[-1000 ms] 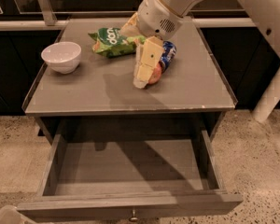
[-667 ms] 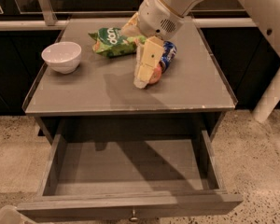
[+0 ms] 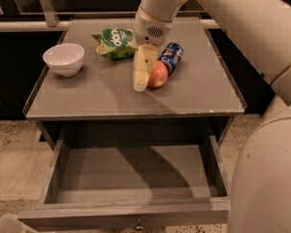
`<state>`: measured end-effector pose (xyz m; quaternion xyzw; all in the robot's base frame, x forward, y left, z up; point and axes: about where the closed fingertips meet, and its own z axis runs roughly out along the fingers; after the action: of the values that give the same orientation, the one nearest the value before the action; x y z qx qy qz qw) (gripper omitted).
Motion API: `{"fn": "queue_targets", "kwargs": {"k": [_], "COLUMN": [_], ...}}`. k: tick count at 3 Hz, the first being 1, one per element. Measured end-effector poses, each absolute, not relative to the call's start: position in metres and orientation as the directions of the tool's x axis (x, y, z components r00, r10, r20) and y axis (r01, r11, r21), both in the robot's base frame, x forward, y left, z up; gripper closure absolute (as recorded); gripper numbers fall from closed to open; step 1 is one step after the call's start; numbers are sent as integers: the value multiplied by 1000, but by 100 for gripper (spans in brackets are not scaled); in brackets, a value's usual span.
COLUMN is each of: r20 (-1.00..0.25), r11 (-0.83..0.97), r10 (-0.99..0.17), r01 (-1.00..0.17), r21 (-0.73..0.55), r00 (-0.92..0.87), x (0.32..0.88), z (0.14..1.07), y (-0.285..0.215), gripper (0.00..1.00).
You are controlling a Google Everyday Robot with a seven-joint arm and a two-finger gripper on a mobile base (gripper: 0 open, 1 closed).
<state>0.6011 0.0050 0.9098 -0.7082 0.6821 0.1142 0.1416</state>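
My gripper (image 3: 143,79) hangs low over the middle of the grey table top (image 3: 106,98), pointing down. It sits right against the left side of a red apple (image 3: 158,74) and partly covers it. A blue soda can (image 3: 171,56) lies on its side just behind the apple, touching it. A green chip bag (image 3: 114,43) lies to the back left of the gripper. The gripper is open and does not grip the apple.
A white bowl (image 3: 64,58) stands at the table's left. Below the table top a drawer (image 3: 136,176) is pulled fully open, with nothing seen inside. My arm's large white links (image 3: 262,169) fill the right side of the view.
The gripper has shifted a little to the left, showing more of the apple. The arm's lower link now fills the right foreground. Bowl, bag and can have stayed put.
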Motion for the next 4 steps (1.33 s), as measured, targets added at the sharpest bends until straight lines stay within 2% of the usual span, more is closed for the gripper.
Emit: {"fn": "queue_targets", "kwargs": {"k": [1,3,4], "r20": [-356,-327,-333], "r11": [-29,152,152], "r10": [-934,-940,-938], "r01": [-999,-979,-977], "r21": [-46,-140,-146], "r00": [44,-99,-96], "x": [601,612,616], "z": [910,952,951], "y": [5,-56,-53], "gripper": [0,0,0]}}
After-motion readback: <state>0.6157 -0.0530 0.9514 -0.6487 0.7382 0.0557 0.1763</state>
